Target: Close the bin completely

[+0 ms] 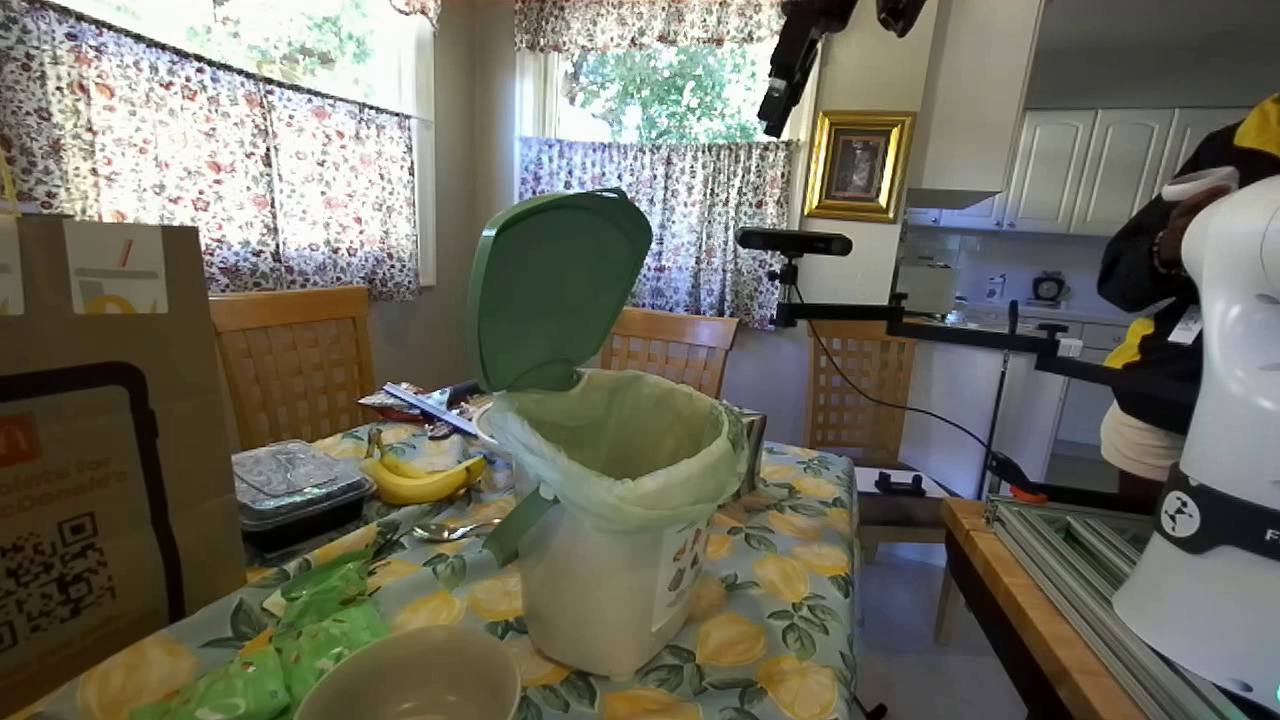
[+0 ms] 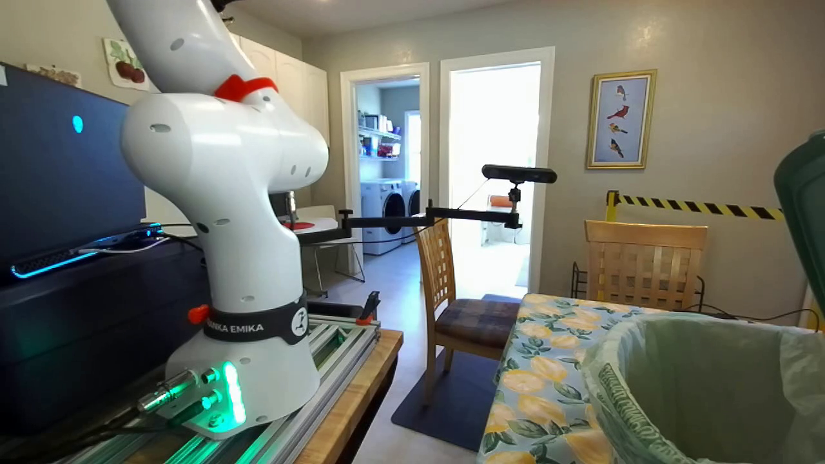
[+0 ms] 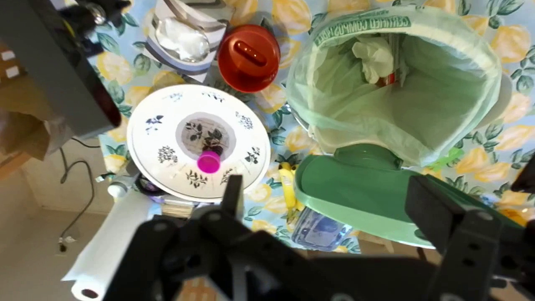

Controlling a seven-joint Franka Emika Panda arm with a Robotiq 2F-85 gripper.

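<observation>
The white bin point(image 1: 600, 590) stands upright on the lemon-print table, with a pale green liner point(image 1: 650, 490) folded over its rim. Its green lid point(image 1: 560, 290) is hinged wide open, raised and tilted back from the mouth. In an exterior view the liner point(image 2: 635, 406) and lid edge point(image 2: 812, 212) show at the right. In the wrist view the open bin mouth point(image 3: 401, 113) shows some waste inside, and the lid point(image 3: 355, 188) lies below it. My gripper point(image 3: 325, 188) is open and empty, above the lid, its right finger overlapping it in view. In an exterior view the gripper point(image 1: 838, 75) hangs high, partly cut off.
A pale bowl point(image 1: 420, 680), green packets point(image 1: 320, 620), bananas point(image 1: 420, 482), a lidded container point(image 1: 300, 490) and a paper bag point(image 1: 110, 440) are near the bin. The wrist view shows a decorated plate point(image 3: 163, 138) and red container point(image 3: 250, 75). A camera point(image 1: 795, 242) stands on a bracket.
</observation>
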